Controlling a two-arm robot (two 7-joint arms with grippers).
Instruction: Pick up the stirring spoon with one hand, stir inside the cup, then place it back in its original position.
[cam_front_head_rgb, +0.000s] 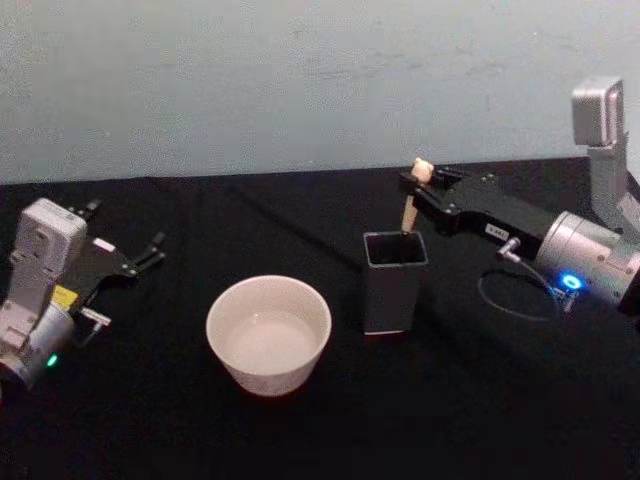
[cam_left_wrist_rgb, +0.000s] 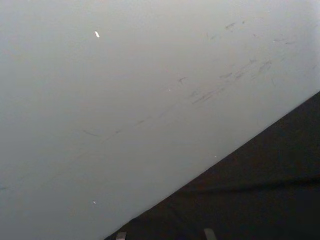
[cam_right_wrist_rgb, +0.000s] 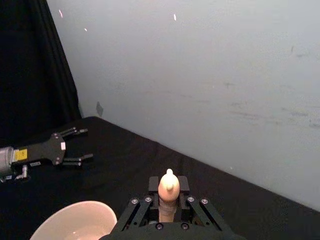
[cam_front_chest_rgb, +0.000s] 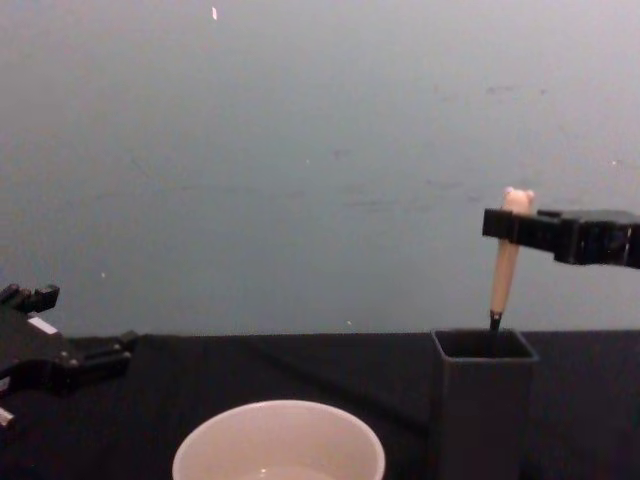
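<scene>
The stirring spoon (cam_front_head_rgb: 411, 205) is held upright at the mouth of the dark grey square holder (cam_front_head_rgb: 394, 280), its bear head (cam_front_chest_rgb: 517, 199) poking above. My right gripper (cam_front_head_rgb: 416, 182) reaches in from the right and is shut on the spoon's beige handle (cam_front_chest_rgb: 505, 270) just below the bear head (cam_right_wrist_rgb: 168, 185); its metal end dips into the holder (cam_front_chest_rgb: 483, 400). The cream-white cup (cam_front_head_rgb: 268, 333) sits to the holder's left, apart from it, and shows low in the chest view (cam_front_chest_rgb: 279, 440) and right wrist view (cam_right_wrist_rgb: 75, 220). My left gripper (cam_front_head_rgb: 152, 248) rests open at the far left.
A black cloth (cam_front_head_rgb: 470, 410) covers the table, with a pale wall (cam_front_head_rgb: 300, 80) close behind. A thin cable loop (cam_front_head_rgb: 510, 298) hangs from the right wrist. Bare cloth lies between the left gripper (cam_right_wrist_rgb: 82, 145) and the cup.
</scene>
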